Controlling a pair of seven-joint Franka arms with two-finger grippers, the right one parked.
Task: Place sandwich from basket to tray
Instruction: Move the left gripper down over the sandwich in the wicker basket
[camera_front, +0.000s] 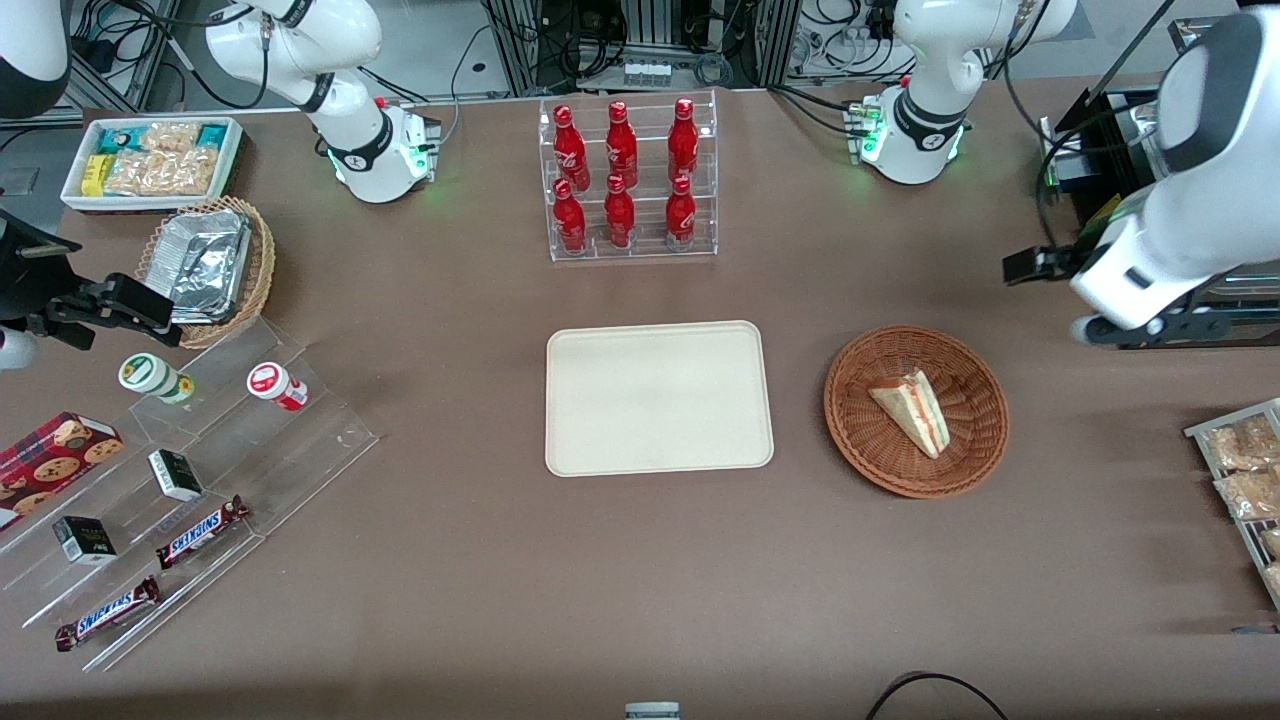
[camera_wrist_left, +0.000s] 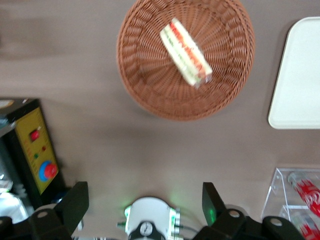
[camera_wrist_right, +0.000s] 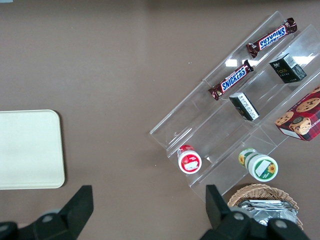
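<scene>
Front view
Sandwich (camera_front: 915, 410): lies in the round brown basket (camera_front: 850, 440), its point toward 10 o'clock and its red-and-green cut edge facing 4 o'clock.
Basket: sits on the bench (camera_front: 450, 560) at 3 o'clock from the tray (camera_front: 660, 400), near it but not touching.
Tray: cream, flat on the middle of the bench, with nothing on it.
Bottle rack (camera_front: 628, 180): clear, with six red bottles, at 12 o'clock from the tray and farther from the camera.
Left arm (camera_front: 1150, 260): white, raised over the working arm's end of the bench, at about 2 o'clock from the basket and well apart from it.
Stepped shelf (camera_front: 200, 480): clear, toward the parked arm's end, carrying chocolate bars (camera_front: 200, 532), small dark boxes and two little pots.
Foil dish (camera_front: 205, 262): sits in a lighter wicker basket at 12 o'clock from the shelf.

Left wrist view
Claw (camera_wrist_left: 144, 192): spread wide, holding nothing, high above bare bench and clear of the basket (camera_wrist_left: 150, 85).
Sandwich (camera_wrist_left: 186, 52): lies on its side in the basket, with the striped filling edge up.
Tray (camera_wrist_left: 300, 75): one end shows beside the basket, with a gap between them.
Red bottles (camera_wrist_left: 305, 187): show inside their clear rack.
Yellow box (camera_wrist_left: 35, 150): has red buttons and stands at the bench edge.

Right wrist view
Tray (camera_wrist_right: 27, 150): one end shows, bare.
Stepped shelf (camera_wrist_right: 240, 115): at 3 o'clock from the tray, well apart, holding two chocolate bars (camera_wrist_right: 231, 80), dark boxes, a biscuit box (camera_wrist_right: 300, 117) and two pots.
</scene>
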